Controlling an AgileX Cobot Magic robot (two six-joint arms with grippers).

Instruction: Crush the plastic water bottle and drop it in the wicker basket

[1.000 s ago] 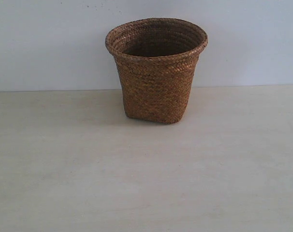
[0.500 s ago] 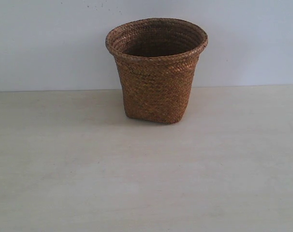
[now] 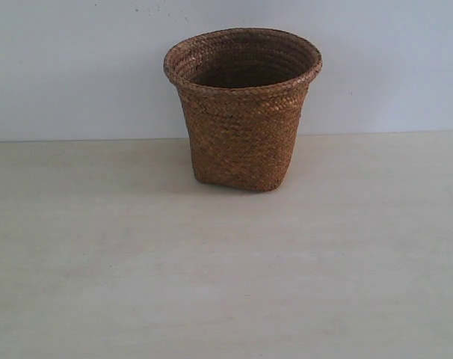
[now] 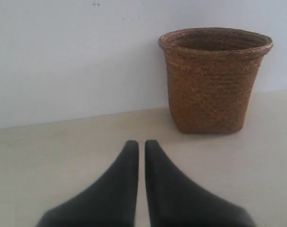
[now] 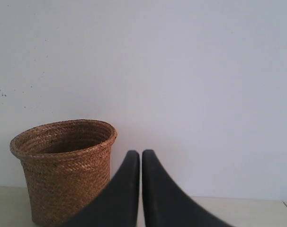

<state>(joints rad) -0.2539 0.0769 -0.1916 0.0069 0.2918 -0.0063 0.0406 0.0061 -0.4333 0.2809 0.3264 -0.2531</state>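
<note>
**Though the task calls for a bottle, only the wicker basket [image 3: 242, 120] is in sight**

A pale, wood-toned table [image 3: 226, 284] fills the lower part of the exterior view, and a plain whitish wall [image 3: 77, 67] rises behind it. The brown wicker basket stands upright near the back of the table, close to the wall and roughly central. Its round flared rim opens upward and its body narrows to a squarish base. That placement looks deliberate: the open mouth is easy to drop something into from above, and either arm could reach it.

Neither arm appears in the exterior view. The left gripper [image 4: 141, 145] shows only in its own wrist view, where two dark tapered fingers are pressed together with a hairline slit between them and nothing pinched. It is well above the table and well apart from the basket. The right gripper [image 5: 140, 155] is the same — fingers together, nothing between them — and it sits higher, looking across toward the basket's rim. Only the right one is still; the left is moving.

The plastic water bottle cannot be found in any view. The basket's interior is dark, and its floor is hidden below the rim, so whether the bottle lies inside or somewhere out of frame cannot be told.
</note>
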